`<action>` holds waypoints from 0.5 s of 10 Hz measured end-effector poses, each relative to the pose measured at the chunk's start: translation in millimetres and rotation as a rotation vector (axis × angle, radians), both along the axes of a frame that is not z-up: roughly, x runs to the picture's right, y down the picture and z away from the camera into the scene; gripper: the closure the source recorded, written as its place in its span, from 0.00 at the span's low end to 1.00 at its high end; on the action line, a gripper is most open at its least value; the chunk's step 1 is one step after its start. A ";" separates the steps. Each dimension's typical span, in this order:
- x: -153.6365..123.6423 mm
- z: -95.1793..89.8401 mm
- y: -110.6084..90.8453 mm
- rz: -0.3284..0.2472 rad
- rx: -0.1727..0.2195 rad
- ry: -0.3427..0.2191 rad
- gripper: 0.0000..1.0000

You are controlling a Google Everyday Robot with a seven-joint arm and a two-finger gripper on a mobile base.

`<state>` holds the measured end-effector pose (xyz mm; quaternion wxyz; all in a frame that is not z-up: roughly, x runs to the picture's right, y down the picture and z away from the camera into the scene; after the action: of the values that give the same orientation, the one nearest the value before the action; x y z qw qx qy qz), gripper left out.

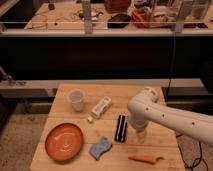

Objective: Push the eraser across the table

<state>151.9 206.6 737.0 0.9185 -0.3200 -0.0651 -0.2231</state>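
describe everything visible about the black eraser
The eraser is a slim black rectangular block with a lengthwise groove, so it reads as two dark bars. It lies flat near the middle of the light wooden table, long axis running roughly front to back. The gripper hangs just to its right in view; contact cannot be told.

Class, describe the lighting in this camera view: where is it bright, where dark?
Camera view: warm, even light falls on the pale wooden plank-top table; a dark band spans the background behind it; the slim black rectangular eraser is the darkest thing on the tabletop; the gripper, beside the eraser under the white arm, is dim and shaded.
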 end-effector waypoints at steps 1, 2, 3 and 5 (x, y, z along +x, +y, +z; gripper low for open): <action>-1.6 1.8 0.6 -0.003 0.000 -0.003 0.20; -2.6 3.1 0.8 -0.007 0.000 -0.006 0.20; -4.3 5.1 1.0 -0.012 -0.001 -0.009 0.20; -6.7 8.1 1.8 -0.021 -0.001 -0.015 0.20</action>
<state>145.3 208.4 745.2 0.9155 -0.3194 -0.0686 -0.2348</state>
